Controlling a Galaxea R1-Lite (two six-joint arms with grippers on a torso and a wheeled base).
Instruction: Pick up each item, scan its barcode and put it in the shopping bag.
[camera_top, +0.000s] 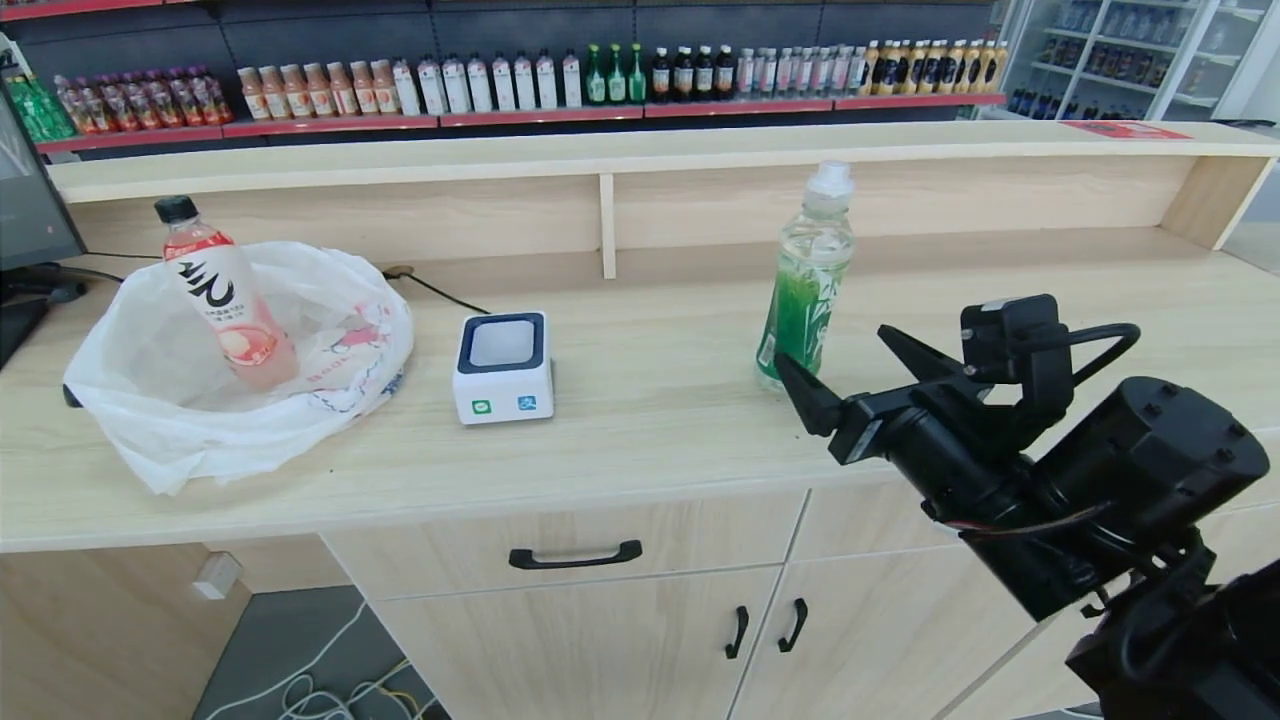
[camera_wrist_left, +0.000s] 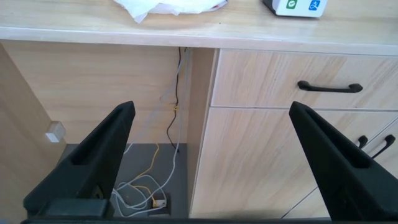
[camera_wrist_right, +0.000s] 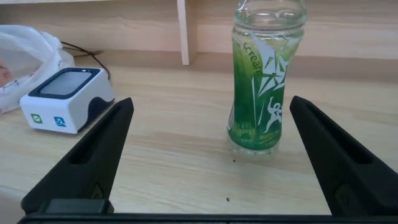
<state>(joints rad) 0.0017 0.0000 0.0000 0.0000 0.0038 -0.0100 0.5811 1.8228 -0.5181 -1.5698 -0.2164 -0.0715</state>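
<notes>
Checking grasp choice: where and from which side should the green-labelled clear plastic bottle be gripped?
Grip the green-labelled clear plastic bottle around its labelled middle, coming level from the front edge of the wooden counter, where the open right tool faces it. It stands upright with both sides free.

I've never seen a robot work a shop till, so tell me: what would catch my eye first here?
The right gripper, its black fingers open, hovers over the counter, facing an upright green bottle. To the bottle's left sits a small white scanner. Farther left lies a white shopping bag with a pink bottle leaning inside.
</notes>
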